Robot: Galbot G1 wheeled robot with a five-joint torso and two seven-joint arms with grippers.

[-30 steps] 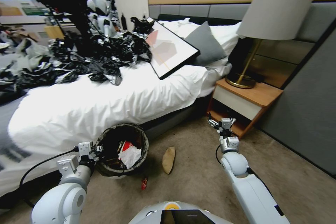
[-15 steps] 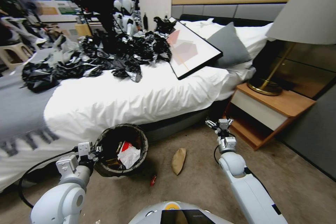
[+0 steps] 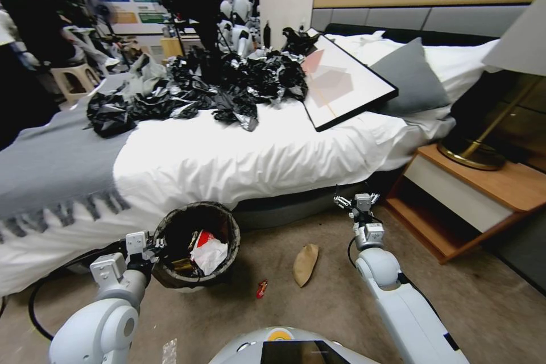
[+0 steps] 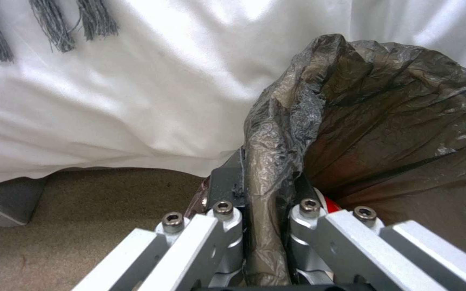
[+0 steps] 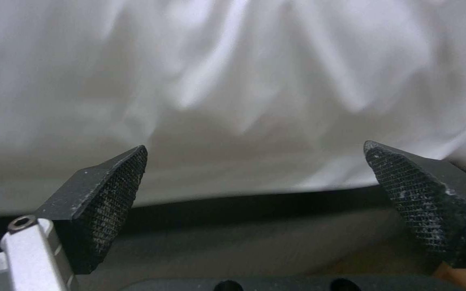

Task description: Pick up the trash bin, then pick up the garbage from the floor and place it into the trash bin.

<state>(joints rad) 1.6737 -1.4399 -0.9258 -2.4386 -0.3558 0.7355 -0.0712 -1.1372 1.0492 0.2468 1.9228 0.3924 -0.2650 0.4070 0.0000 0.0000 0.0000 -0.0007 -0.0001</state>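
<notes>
We've got the left gripper clamped on the left rim of the trash bin, liner pinched between the fingers. The right gripper hangs empty by the bed, jaws wide apart. The brown cardboard piece lies on the carpet below and inboard of it, long axis pointing roughly away from us. The right arm's clearly nearer, we think.

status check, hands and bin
Left hand shut on bin rim. Right hand open, empty, near bed. Brown scrap, red wrapper on floor.
</notes>
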